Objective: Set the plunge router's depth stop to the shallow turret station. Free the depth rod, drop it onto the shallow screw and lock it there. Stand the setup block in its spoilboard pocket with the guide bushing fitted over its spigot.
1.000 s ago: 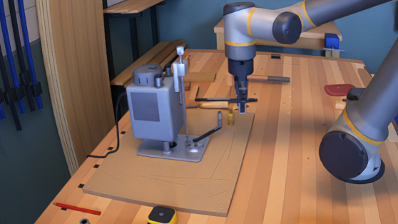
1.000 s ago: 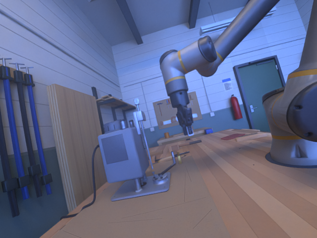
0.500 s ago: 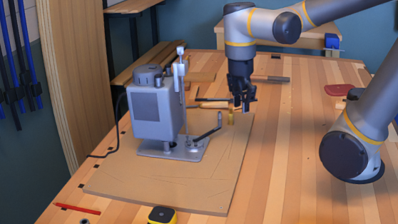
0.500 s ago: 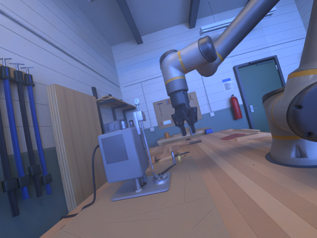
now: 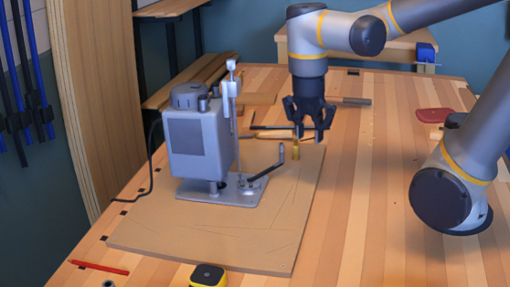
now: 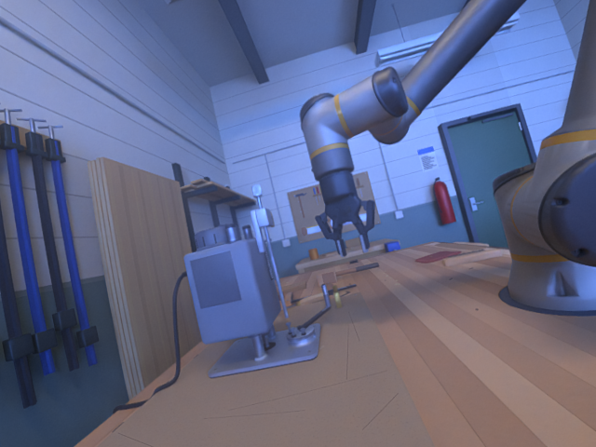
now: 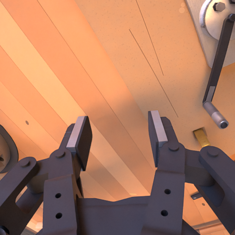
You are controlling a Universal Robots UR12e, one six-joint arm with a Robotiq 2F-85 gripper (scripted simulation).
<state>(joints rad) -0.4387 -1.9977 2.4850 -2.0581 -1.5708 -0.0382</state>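
Observation:
On the spoilboard (image 5: pixel 224 215) the grey plunge router (image 5: pixel 199 132) stands on its base plate, with its depth rod (image 5: pixel 234 109) running down to the turret (image 5: pixel 249 183). A dark lever with a silver grip (image 7: pixel 216 72) reaches from the turret toward the board's far corner. There the small brass setup block (image 5: pixel 296 151) stands upright, and my open, empty gripper (image 5: pixel 307 136) hangs just above and beside it. The wrist camera shows the block (image 7: pixel 201 137) to the right of my fingers (image 7: pixel 119 136). I cannot make out the guide bushing.
Behind the board lie a chisel (image 5: pixel 349 100), a wooden-handled tool (image 5: pixel 274 134) and timber offcuts. A plywood sheet (image 5: pixel 98 91) and blue clamps (image 5: pixel 27 77) stand on the left. My arm's base (image 5: pixel 457 183) sits to the right; a tape measure (image 5: pixel 208 275) and red pencil (image 5: pixel 98 267) lie at the near edge.

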